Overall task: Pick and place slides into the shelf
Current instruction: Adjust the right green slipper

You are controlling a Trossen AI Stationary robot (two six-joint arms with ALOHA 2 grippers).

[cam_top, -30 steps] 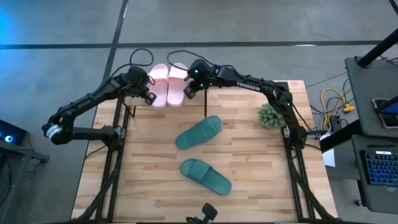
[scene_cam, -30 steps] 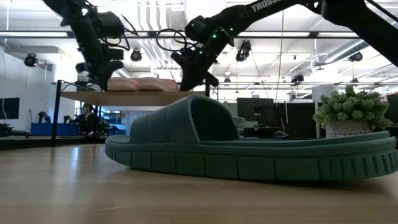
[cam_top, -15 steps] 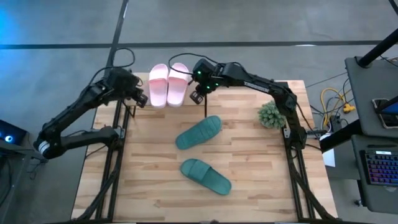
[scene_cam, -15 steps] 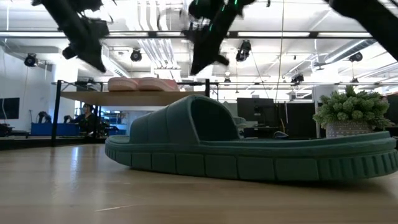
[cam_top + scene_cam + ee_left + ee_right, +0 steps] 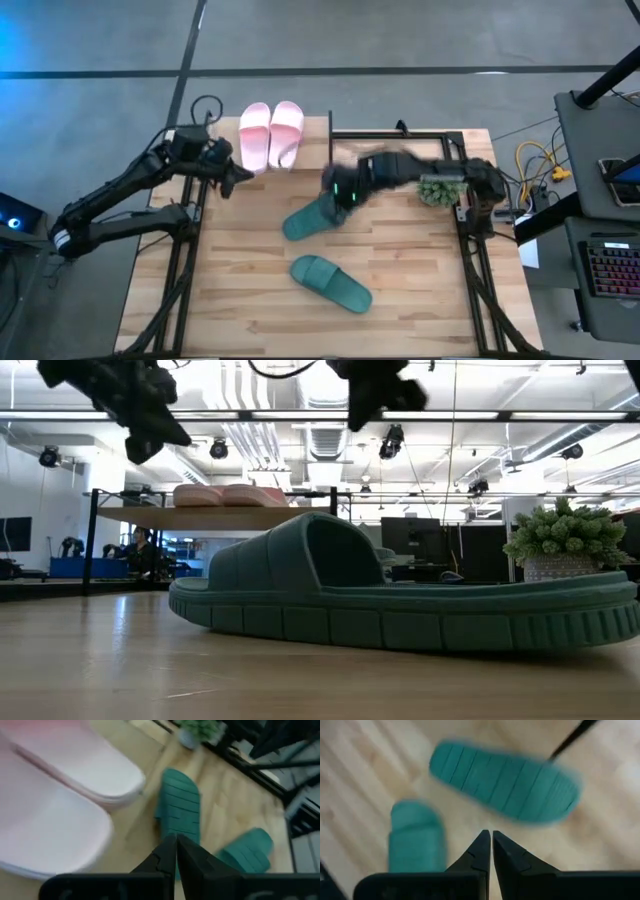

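Two pale pink slides (image 5: 270, 135) lie side by side, soles down, on the shelf's top board (image 5: 205, 517) at the table's far left; they also show in the left wrist view (image 5: 55, 815). Two dark green slides rest soles down on the table: one at mid table (image 5: 318, 215), one nearer (image 5: 330, 283). My left gripper (image 5: 235, 172) hangs shut in the air just near-left of the pink slides. My right gripper (image 5: 340, 190), blurred, hovers shut above the mid-table green slide (image 5: 505, 780).
A small potted plant (image 5: 436, 186) stands by the table's right edge. The shelf's thin black post (image 5: 330, 135) rises just right of the pink slides. Bare wood lies along the table's near edge and left side.
Both grippers have risen and drawn away from the pink slides on the shelf. The left one pulled back toward the table's left and near side. The right one swung fast toward the near edge and now hangs over the mid-table green slide. No slide has moved.
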